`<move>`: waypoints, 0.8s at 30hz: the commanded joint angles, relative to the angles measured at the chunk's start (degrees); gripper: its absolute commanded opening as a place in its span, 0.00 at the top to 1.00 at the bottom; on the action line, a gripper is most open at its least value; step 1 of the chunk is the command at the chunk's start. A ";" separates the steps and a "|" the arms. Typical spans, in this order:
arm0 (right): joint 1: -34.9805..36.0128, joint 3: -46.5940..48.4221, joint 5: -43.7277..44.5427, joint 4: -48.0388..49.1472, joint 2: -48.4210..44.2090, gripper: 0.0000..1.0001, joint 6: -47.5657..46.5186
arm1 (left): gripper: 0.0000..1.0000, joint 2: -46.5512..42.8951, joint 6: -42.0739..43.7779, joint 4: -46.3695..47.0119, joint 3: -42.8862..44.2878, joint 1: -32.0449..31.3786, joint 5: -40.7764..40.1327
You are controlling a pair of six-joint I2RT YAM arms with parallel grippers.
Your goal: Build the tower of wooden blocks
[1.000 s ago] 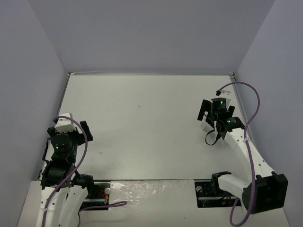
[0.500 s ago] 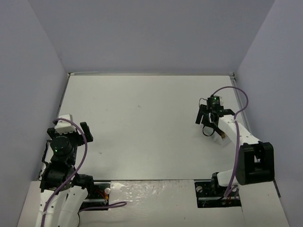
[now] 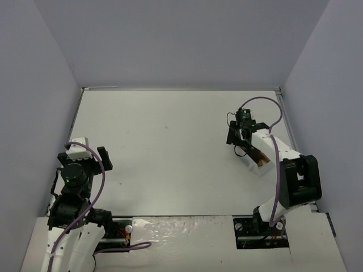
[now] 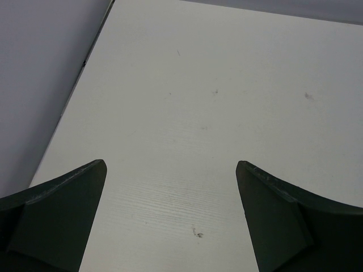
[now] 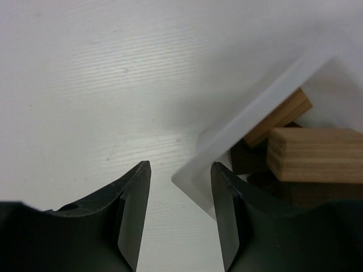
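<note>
Two arms stand at the near edge of the white worktop (image 4: 227,85). The left gripper (image 4: 171,164) is nearest, on the left side, with its jaws spread wide over the bare surface. Farther away, on the right side, there is one white tray (image 5: 272,96). The right gripper (image 5: 180,165) hangs over the tray's corner with its jaws half spread. The corner lies between them, and one finger stands clear of it. The wooden blocks (image 5: 315,153) lie loosely inside the tray: two light tan ones and at least one dark brown block (image 5: 249,158).
</note>
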 commanded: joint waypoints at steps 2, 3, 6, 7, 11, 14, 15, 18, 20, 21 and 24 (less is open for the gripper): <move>6.74 7.64 -1.18 2.76 5.74 0.60 3.45 | 0.03 1.31 0.77 4.05 0.52 -0.40 0.06; 7.61 9.43 -1.21 2.83 7.27 0.61 3.60 | 0.03 1.46 0.77 3.97 0.57 -0.52 -0.03; 9.56 15.67 -0.86 2.90 11.72 0.63 4.25 | 0.03 2.20 0.66 3.73 0.74 -0.80 -0.12; 10.17 17.81 -0.86 2.96 13.13 0.63 4.50 | 0.03 2.33 0.60 3.67 0.86 -0.86 -0.12; 12.43 24.63 -0.27 2.87 18.47 0.59 4.96 | 0.03 2.66 0.49 3.39 0.98 -0.79 -0.63; 12.65 29.38 -0.65 2.79 20.79 0.55 4.21 | 0.03 3.41 0.27 3.06 1.34 -0.81 -0.36; 12.64 30.29 -0.87 2.75 21.20 0.54 3.31 | 0.03 3.54 0.22 2.94 1.40 -0.80 -0.33; 11.93 30.90 -0.92 2.47 18.81 0.51 -0.10 | 0.03 3.96 -0.07 2.87 1.55 -0.87 -0.47; 10.02 29.07 -0.33 2.34 15.40 0.50 -3.22 | 0.03 4.34 -0.23 2.68 1.85 -0.87 -0.01; 8.68 27.87 -0.80 2.29 13.86 0.50 -5.04 | 0.03 4.25 -0.42 2.53 1.90 -0.87 0.14; 3.18 22.99 -2.29 2.22 8.38 0.50 -7.35 | 0.03 4.01 -0.99 2.48 1.91 -0.87 0.45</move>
